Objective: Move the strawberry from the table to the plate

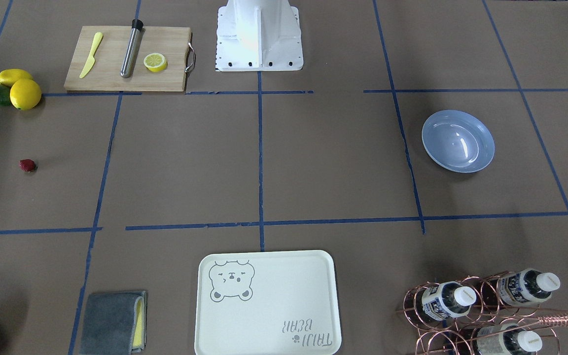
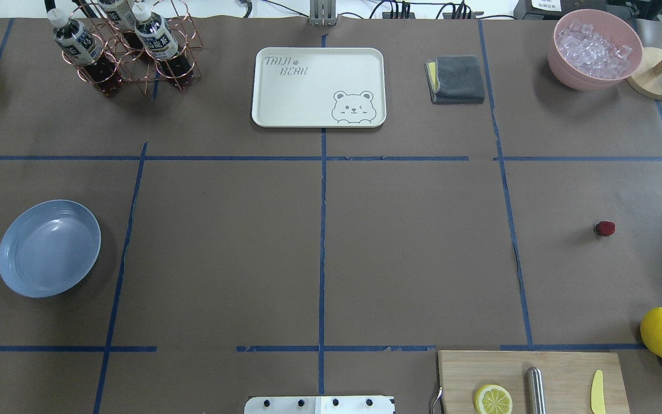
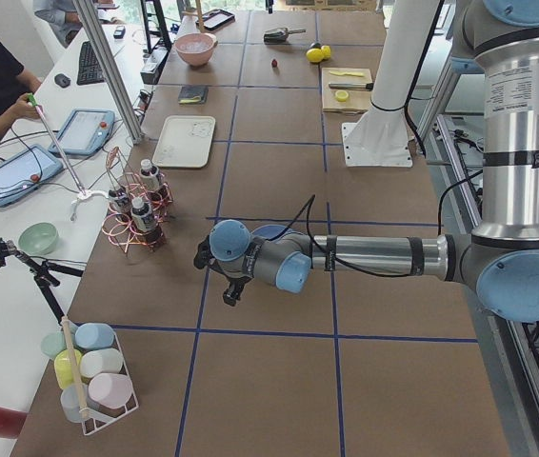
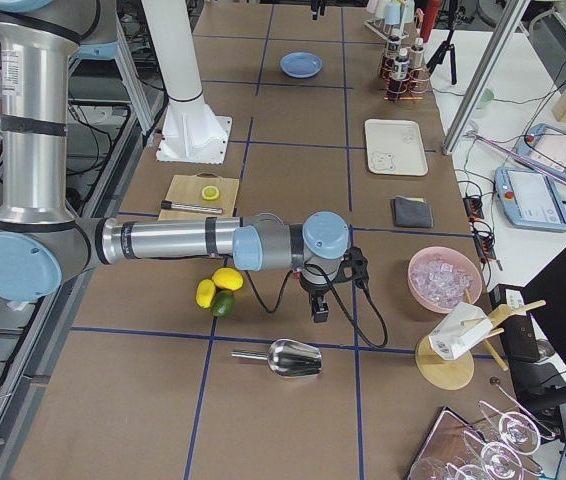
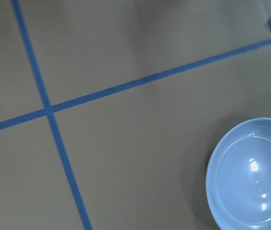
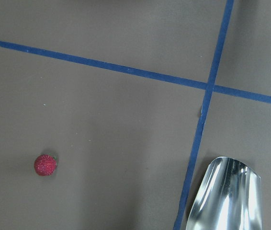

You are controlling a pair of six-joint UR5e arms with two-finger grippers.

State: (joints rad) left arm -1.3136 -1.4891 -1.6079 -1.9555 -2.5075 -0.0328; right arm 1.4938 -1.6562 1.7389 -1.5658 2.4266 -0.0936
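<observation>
Zero contact yet: my right fingers (image 4: 319, 310) hang above the desk (image 2: 411, 247), wide open. Strawberry (image 6: 45, 165) lies loose nearby, plate (image 2: 49, 248) well apart, empty. Step, I reckon: approach. Next: left hand over plate's rim, drop, pinch gently.

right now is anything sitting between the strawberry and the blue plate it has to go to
Nothing visible does. In the overhead view the strawberry and the plate lie at opposite sides of the table, with only bare paper and tape lines between. The cutting board and tray sit off that line.
</observation>
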